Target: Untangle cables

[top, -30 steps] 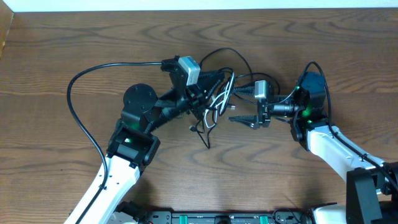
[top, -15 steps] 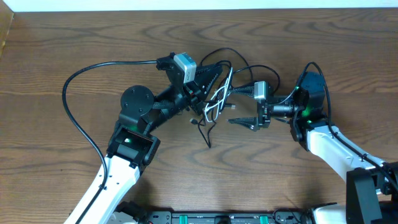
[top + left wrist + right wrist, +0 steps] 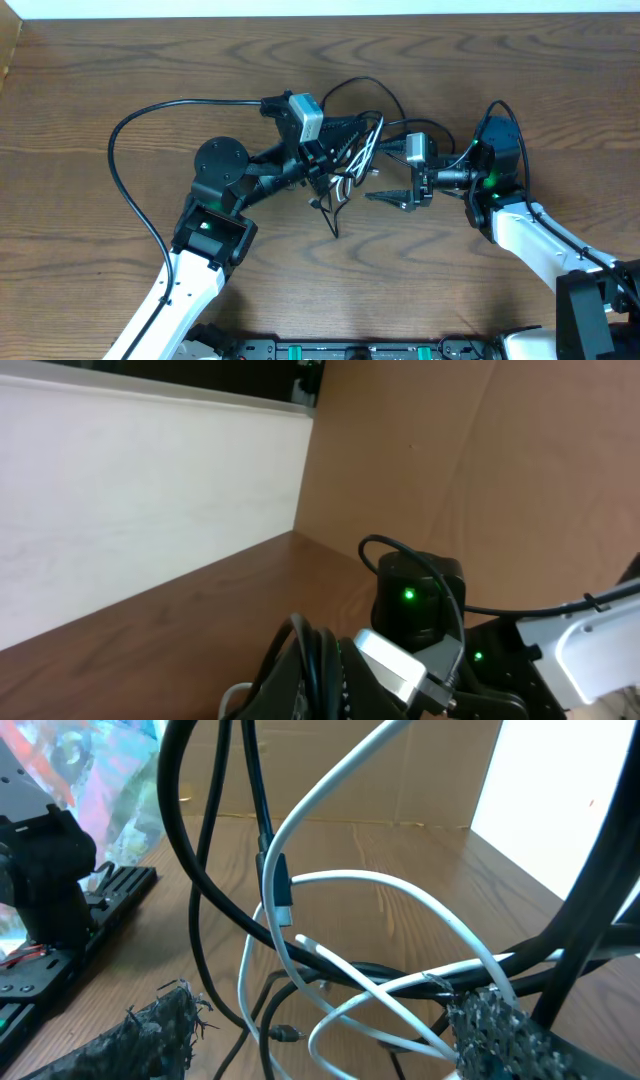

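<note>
The cables [image 3: 352, 160] form a tangle of thin black cords and one white cord [image 3: 366, 146] at the table's middle. My left gripper [image 3: 345, 148] is shut on black cords [image 3: 318, 665] of the bundle, lifting it off the wood. A black loop [image 3: 365, 85] arches behind it, and a loose black end [image 3: 330, 222] trails toward the front. My right gripper [image 3: 376, 172] stands open just right of the tangle. In the right wrist view, white loops [image 3: 400, 970] and black cords [image 3: 215, 910] cross between its frayed fingertips [image 3: 155, 1030], and a small black plug [image 3: 285, 1033] hangs low.
The left arm's thick black wire [image 3: 115, 165] sweeps wide across the left of the table. A white wall [image 3: 130, 490] borders the far edge. Cardboard [image 3: 360, 770] stands beyond the table, and the right arm's base [image 3: 500, 150] sits right of the tangle.
My left gripper swung the bundle slightly up and left, then came back. The right gripper's jaws widened a little; it stays beside the tangle.
</note>
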